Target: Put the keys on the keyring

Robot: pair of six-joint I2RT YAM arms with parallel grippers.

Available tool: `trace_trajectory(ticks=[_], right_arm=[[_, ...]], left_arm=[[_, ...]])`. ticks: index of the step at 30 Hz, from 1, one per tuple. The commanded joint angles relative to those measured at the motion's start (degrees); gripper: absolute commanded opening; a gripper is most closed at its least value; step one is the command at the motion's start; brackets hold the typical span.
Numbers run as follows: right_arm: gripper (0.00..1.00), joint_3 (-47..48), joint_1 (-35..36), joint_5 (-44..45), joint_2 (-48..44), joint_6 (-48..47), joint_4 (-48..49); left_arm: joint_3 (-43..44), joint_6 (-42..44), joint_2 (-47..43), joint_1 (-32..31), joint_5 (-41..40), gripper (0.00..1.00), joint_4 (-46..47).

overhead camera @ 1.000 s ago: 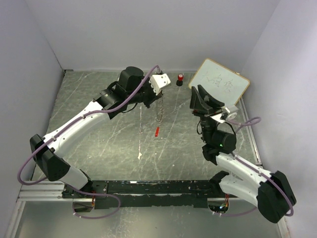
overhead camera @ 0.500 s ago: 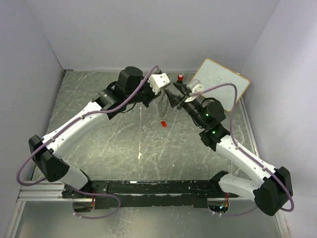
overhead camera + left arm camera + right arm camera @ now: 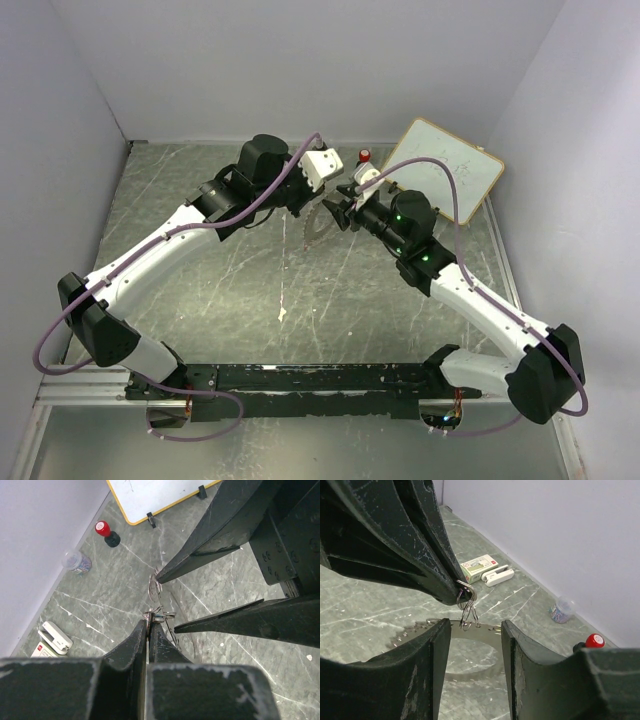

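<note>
The keyring [image 3: 422, 625], a large flat grey ring with a toothed edge, hangs by a few small silver split rings [image 3: 466, 600] from my left gripper [image 3: 463, 587], which is shut on them. Seen from above, the keyring [image 3: 312, 228] tilts below the left gripper [image 3: 327, 192]. My right gripper [image 3: 475, 626] is open, one finger on each side of the hanging rings, close to the ring's near edge. In the left wrist view the right fingers [image 3: 200, 555] cross just beyond my shut left gripper [image 3: 149, 623]. The keys do not show in any view.
A red-topped black cylinder [image 3: 365, 158] stands by the back wall. A whiteboard [image 3: 445, 170] leans at the back right. A small jar of coloured clips [image 3: 562, 610], a white stapler [image 3: 497, 575] and a small box [image 3: 477, 565] lie along the wall.
My right arm has swung left from the whiteboard side to the left gripper, and its jaws have opened wider. The red piece seen below the hanging ring earlier no longer shows. The left arm holds still.
</note>
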Motion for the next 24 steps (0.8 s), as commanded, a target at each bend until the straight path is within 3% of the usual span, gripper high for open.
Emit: trace_trajectory(ticks=[1,20,24], right_arm=[[0.44,1.1,0.1,-0.5,0.7,-0.6,0.1],[0.36,2.2,0.4,0.4,2.5,-0.4,3.2],[0.24,2.6,0.4,0.2,3.0,-0.5,3.6]], left_arm=[[2.4,0.3,-1.8,0.1,-0.2,0.07,0.9],[2.7,0.3,-0.5,0.1,1.1,0.07,0.0],[2.8,0.2,-0.4,0.1,1.2,0.07,-0.1]])
